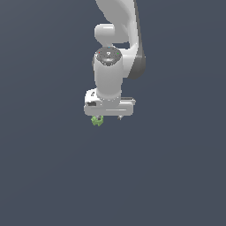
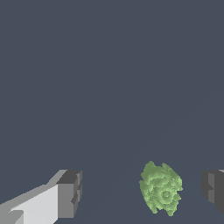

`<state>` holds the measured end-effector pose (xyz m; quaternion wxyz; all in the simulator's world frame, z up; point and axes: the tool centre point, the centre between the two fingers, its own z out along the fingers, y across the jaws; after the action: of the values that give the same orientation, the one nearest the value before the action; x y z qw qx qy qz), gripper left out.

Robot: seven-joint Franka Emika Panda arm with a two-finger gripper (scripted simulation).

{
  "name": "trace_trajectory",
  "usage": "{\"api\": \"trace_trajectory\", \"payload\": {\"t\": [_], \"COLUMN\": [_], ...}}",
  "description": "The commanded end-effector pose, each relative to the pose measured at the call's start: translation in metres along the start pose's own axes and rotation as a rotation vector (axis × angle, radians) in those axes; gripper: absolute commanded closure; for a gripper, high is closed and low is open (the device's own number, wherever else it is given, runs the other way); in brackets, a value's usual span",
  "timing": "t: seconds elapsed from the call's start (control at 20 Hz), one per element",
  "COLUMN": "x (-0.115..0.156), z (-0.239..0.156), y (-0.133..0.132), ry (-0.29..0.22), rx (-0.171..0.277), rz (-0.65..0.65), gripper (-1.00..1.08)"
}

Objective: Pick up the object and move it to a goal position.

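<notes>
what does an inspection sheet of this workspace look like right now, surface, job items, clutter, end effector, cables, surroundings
surface: plain dark blue-grey ground, uniform, no marks seen
job's things: one small bumpy green clump, lying between the two fingers, nearer one finger than the other, touching neither; in the exterior view it peeks out under the end effector toward that view's left
goal position: no marker seen
clutter: nothing seen
end effector: white end effector pointing down over the clump, fingers spread wide, open, holding nothing
cables: nothing seen
surroundings: only the white arm above; nothing else seen
</notes>
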<state>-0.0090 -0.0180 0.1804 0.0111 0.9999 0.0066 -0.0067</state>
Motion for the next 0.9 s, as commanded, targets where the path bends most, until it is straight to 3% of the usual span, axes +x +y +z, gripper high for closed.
{"api": "trace_trajectory", "payload": {"t": [0.0, 0.85], "x": [0.0, 0.002], "z": [0.0, -0.01], "y": [0.0, 0.015], "ry": [0.0, 0.028], "rx": [0.0, -0.015], "rz": [0.0, 0.019], "gripper": [-0.92, -0.92]}}
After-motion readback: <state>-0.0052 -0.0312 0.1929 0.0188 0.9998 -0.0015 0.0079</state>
